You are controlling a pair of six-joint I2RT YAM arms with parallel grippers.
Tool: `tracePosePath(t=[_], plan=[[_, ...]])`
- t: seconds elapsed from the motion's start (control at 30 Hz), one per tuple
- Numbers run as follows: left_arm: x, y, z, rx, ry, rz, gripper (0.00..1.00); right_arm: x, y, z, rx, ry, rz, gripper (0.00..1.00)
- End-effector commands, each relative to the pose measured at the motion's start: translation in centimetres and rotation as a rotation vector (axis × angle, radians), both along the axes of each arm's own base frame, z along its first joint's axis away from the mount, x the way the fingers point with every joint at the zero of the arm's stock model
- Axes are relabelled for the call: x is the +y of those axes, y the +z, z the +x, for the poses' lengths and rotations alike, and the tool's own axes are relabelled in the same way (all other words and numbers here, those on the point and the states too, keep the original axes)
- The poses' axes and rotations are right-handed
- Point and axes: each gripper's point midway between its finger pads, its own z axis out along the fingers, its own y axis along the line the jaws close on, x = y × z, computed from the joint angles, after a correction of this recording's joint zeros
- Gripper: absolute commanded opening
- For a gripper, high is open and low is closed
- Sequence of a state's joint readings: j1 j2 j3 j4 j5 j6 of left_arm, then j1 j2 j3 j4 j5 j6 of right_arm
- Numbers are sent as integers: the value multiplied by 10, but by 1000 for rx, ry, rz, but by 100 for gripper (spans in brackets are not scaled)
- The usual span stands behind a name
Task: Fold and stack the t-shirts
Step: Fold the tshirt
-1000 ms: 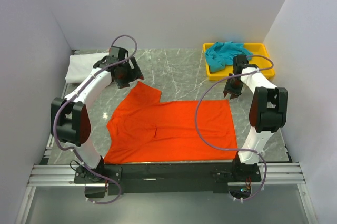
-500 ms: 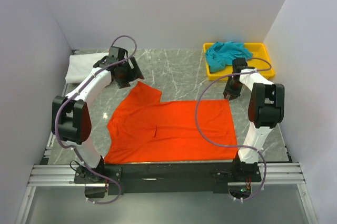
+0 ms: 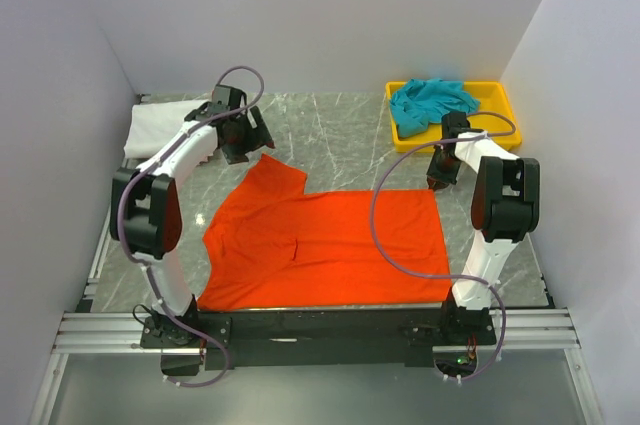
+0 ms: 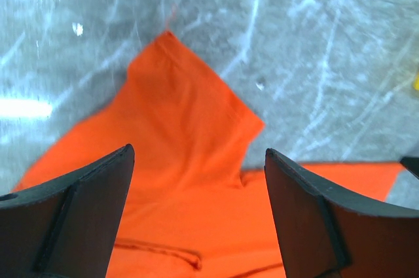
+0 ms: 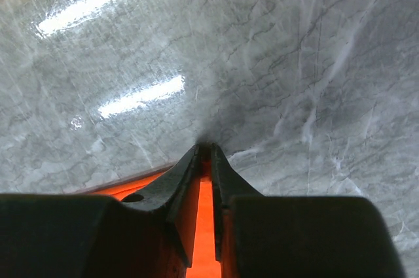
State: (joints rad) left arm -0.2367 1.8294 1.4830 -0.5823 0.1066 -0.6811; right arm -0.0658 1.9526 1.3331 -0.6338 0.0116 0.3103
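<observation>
The bright orange-red t-shirt lies spread flat on the marble table. My left gripper is open and hovers over the shirt's far left sleeve; in the left wrist view the sleeve lies below the wide-apart jaws of the gripper. My right gripper is down at the shirt's far right corner, shut on it; orange cloth shows pinched between the closed jaws of the gripper. The teal t-shirt lies crumpled in the tray. The white t-shirt lies folded at the far left.
The yellow plastic tray stands at the far right corner. White walls close in the table at the back and on both sides. Bare marble lies between the tray and the white shirt.
My left arm has drawn in and its gripper has shifted slightly toward the far side. My right arm has shifted a little. The orange shirt has not moved.
</observation>
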Motion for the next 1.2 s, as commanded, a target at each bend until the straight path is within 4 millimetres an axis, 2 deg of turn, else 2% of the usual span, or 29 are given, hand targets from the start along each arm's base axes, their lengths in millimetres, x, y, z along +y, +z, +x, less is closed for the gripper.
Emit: tracePosePath(t=[0.0, 0.07, 0.17, 0.27, 0.33, 0.47, 0.67, 0.77, 0.9, 1.17], plan=[[6, 4, 23, -39, -14, 54, 86, 0, -5, -10, 25, -11, 5, 16], [7, -7, 30, -21, -18, 76, 86, 1, -5, -12, 28, -12, 9, 11], [11, -13, 44, -18, -14, 102, 84, 1, -5, -14, 36, -8, 11, 6], [14, -27, 51, 4, -20, 126, 81, 1, -5, -16, 39, -6, 12, 0], [13, -31, 56, 4, -26, 128, 79, 1, -4, -16, 41, -3, 12, 0], [10, -50, 63, 32, -40, 125, 71, 6, -5, -17, 48, 4, 39, 0], [4, -61, 78, 33, -47, 117, 58, 7, -4, -19, 48, 8, 42, 0], [3, -69, 80, 42, -49, 113, 50, 8, -4, -19, 50, 11, 48, 0], [3, -77, 78, 66, -49, 112, 45, 9, -5, -19, 53, 12, 53, 0], [-3, -78, 73, 64, -60, 82, 34, 10, -7, -20, 61, 11, 57, 0]])
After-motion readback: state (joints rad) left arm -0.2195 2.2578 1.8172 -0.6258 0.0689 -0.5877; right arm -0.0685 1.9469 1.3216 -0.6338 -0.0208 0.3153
